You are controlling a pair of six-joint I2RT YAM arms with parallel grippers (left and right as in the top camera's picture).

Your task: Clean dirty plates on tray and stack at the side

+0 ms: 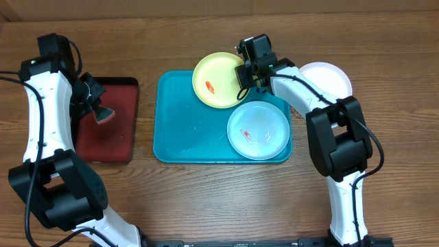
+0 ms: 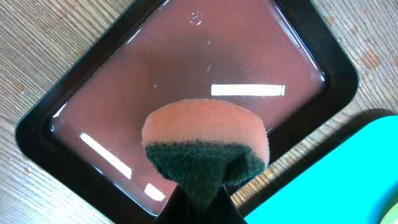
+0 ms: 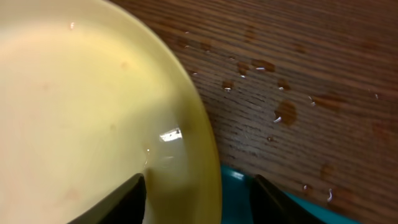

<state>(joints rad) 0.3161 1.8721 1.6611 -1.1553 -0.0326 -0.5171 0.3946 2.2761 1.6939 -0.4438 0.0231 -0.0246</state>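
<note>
The yellow-green plate lies on the far edge of the teal tray and carries a red smear. The pale mint plate, also smeared red, lies at the tray's right end. The white plate rests on the table right of the tray. My right gripper is open, its fingers astride the yellow-green plate's right rim; in the right wrist view one finger is over the plate, the other over the tray. My left gripper is shut on a sponge.
A dark red tray holding shallow liquid lies left of the teal tray; the sponge hangs over it. The teal tray's corner shows in the left wrist view. Water drops dot the wooden table beside the yellow-green plate.
</note>
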